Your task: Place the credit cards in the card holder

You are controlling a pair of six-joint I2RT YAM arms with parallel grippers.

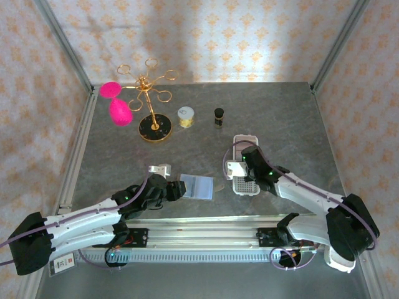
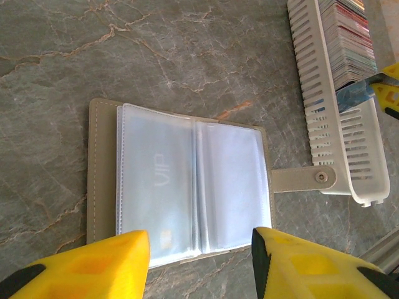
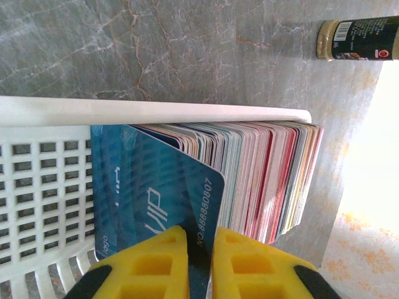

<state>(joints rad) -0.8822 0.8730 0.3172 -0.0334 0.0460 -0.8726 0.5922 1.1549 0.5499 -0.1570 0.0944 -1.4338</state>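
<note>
The card holder (image 1: 198,186) (image 2: 187,193) lies open on the grey table, its clear sleeves up and its snap tab (image 2: 305,179) folded out to the right. A pale card marked VIP sits inside its left sleeve. My left gripper (image 1: 176,190) (image 2: 199,261) hovers at the holder's left edge, open, with nothing between its fingers. The credit cards (image 3: 262,180) stand packed on edge in a white perforated tray (image 1: 244,141) (image 3: 43,187) (image 2: 330,124). My right gripper (image 1: 242,176) (image 3: 199,265) is shut on one blue VIP card (image 3: 181,199) (image 2: 352,94), tilted out from the front of the stack.
At the back stand a gold ring stand (image 1: 153,106) with pink egg shapes (image 1: 118,109), a small gold jar (image 1: 186,116) and a dark bottle (image 1: 219,116) (image 3: 355,38). A metal rail runs along the near edge by the arm bases.
</note>
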